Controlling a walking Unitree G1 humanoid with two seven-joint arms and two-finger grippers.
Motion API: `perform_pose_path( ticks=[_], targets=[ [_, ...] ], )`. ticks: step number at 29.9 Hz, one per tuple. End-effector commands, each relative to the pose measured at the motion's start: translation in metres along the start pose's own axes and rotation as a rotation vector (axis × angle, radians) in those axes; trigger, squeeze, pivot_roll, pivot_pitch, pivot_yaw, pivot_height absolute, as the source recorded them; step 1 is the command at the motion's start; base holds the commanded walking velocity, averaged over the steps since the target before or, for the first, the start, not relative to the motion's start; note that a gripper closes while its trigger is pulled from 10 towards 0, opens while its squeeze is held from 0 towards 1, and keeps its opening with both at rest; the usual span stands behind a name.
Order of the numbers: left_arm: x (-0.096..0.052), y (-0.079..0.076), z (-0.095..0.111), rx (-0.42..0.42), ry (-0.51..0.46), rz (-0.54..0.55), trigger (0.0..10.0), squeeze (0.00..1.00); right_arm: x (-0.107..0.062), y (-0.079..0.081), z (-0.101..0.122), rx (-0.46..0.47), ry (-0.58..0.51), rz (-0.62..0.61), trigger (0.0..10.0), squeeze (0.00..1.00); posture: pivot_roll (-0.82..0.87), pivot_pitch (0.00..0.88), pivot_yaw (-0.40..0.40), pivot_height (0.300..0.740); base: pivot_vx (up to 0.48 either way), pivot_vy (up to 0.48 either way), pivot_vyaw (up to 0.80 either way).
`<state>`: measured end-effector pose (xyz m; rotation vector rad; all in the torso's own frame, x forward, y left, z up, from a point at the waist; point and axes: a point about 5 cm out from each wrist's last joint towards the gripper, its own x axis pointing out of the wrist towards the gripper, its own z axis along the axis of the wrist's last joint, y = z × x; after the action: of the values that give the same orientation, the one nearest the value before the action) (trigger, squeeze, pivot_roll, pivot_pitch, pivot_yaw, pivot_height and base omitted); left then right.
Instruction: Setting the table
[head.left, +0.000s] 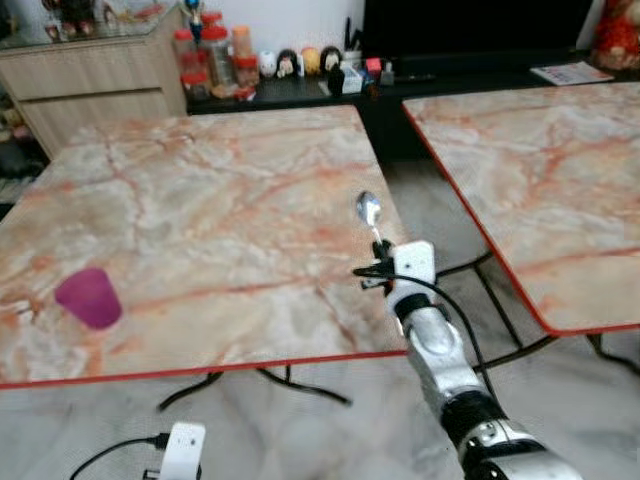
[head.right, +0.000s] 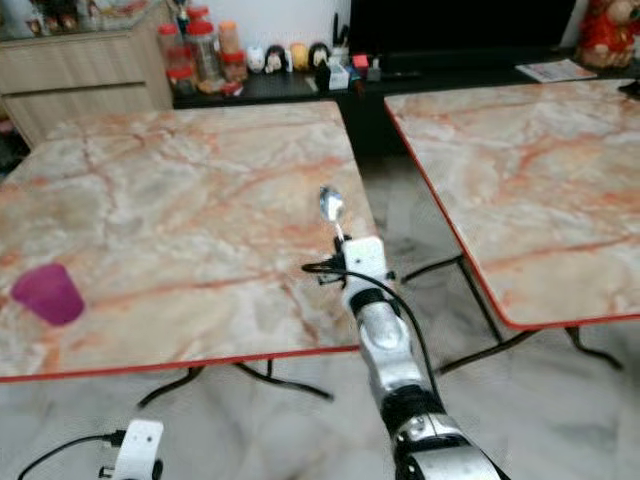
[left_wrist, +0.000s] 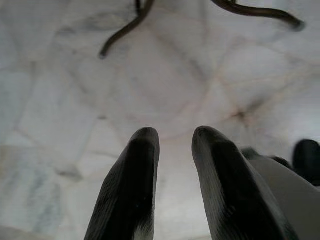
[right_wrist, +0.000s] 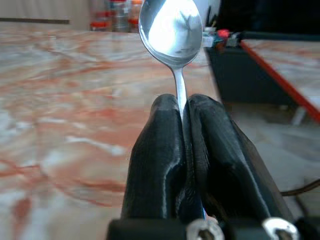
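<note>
My right gripper (right_wrist: 182, 107) pinches a spoon (head.left: 369, 212) by its handle, bowl pointing to 12 o'clock, over the right edge of the near table (head.left: 200, 200). A purple cup (head.left: 89, 297) stands at 9 o'clock. My left gripper (left_wrist: 175, 145), fingers slightly parted, hangs over the floor (left_wrist: 150, 75).

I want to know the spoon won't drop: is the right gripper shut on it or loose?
Shut on it. The right gripper's two black fingers press together on the shiny metal spoon's thin handle, bowl sticking out above the marble-patterned table.
</note>
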<state>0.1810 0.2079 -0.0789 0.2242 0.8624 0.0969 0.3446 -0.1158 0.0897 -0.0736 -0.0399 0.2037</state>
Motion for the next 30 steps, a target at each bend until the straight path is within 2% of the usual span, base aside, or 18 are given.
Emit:
perform_pose_path(
  ticks=[1,7,15,30],
  targets=[
    [-0.001,0.004,-0.003,0.007,0.008,0.009,10.0,0.00,0.003,0.009,0.004,0.006,-0.019,0.025,10.0,0.00,-0.01,0.000,0.025,0.727,0.000,-0.480,0.00],
    [-0.001,0.006,-0.006,0.012,0.017,0.009,10.0,0.00,0.002,0.011,0.005,-0.023,-0.028,0.033,10.0,0.00,-0.02,0.000,0.028,0.727,0.000,-0.480,0.41],
    [-0.002,0.005,-0.008,0.016,0.023,0.002,10.0,0.00,0.003,0.011,0.007,-0.017,-0.029,0.028,10.0,0.00,-0.01,0.000,0.029,0.727,0.000,-0.480,0.00],
    [-0.001,0.006,-0.006,0.004,0.021,0.006,10.0,0.00,0.008,0.007,0.021,-0.013,-0.099,0.016,10.0,0.00,-0.01,0.000,0.026,0.727,0.000,-0.480,0.00]
  ],
)
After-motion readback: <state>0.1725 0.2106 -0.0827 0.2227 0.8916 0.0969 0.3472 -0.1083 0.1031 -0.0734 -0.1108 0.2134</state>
